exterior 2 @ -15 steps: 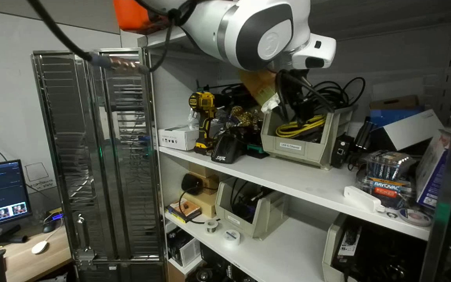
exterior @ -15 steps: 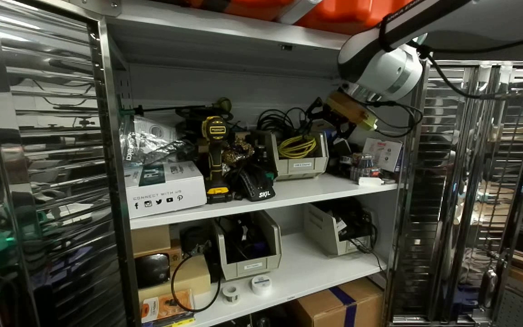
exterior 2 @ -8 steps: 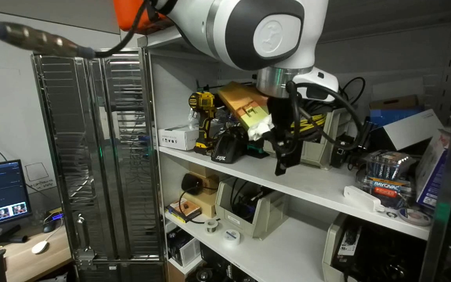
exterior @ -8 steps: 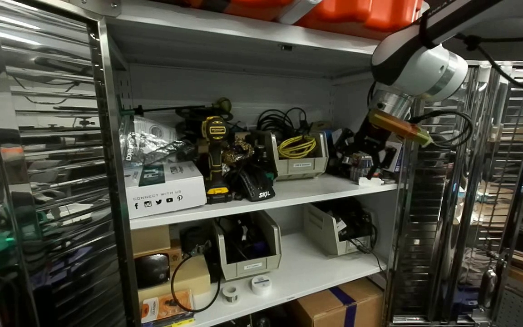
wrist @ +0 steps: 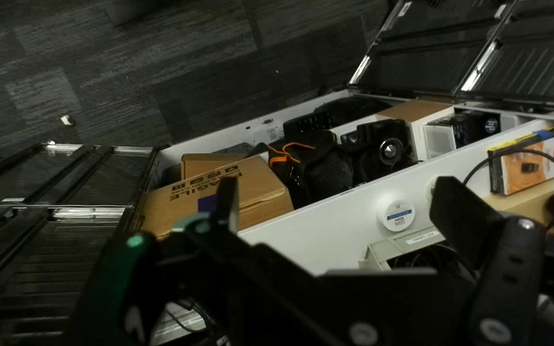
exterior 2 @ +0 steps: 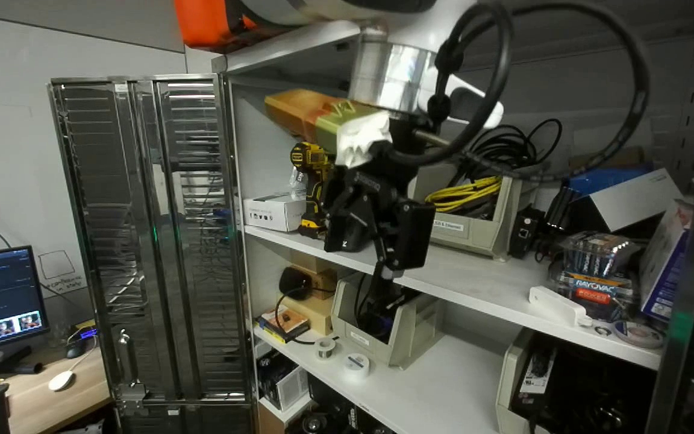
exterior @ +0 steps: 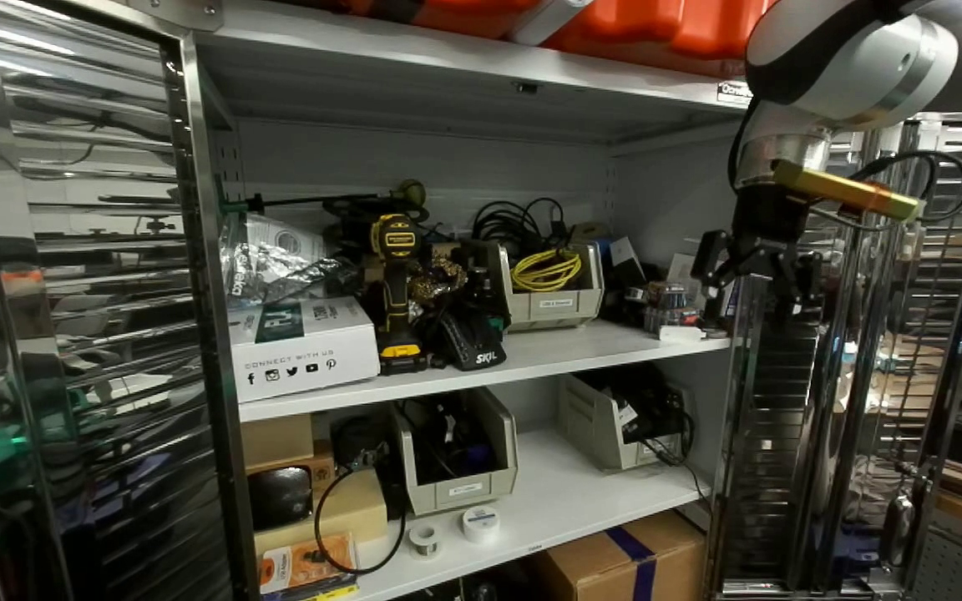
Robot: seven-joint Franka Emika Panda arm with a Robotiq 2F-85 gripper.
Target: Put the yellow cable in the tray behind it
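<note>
The yellow cable (exterior: pixel 546 271) is a loose coil at the front of the light grey-white tray (exterior: pixel 554 307), with black cords behind it. The tray is a labelled bin on the upper shelf. The cable (exterior 2: pixel 461 196) and tray (exterior 2: pixel 473 234) also show in an exterior view, partly behind the arm. My gripper (exterior: pixel 750 296) is in front of the cabinet, well apart from the tray. It points downward, open, also seen in an exterior view (exterior 2: pixel 359 259). In the wrist view the jaws (wrist: pixel 337 204) are spread with nothing between them. The cable and tray are out of that view.
A yellow-black drill (exterior: pixel 396 275), a black SKIL charger (exterior: pixel 468 338) and a white box (exterior: pixel 306 346) stand beside the tray. Batteries (exterior 2: pixel 597 256) lie across from them. Bins with black cords (exterior: pixel 460 488) are on the lower shelf. Metal doors (exterior 2: pixel 148 241) flank the cabinet.
My gripper has moved from close to the tray out of the cabinet, toward the right in an exterior view, and turned to point downward. The yellow cable stays in the same place.
</note>
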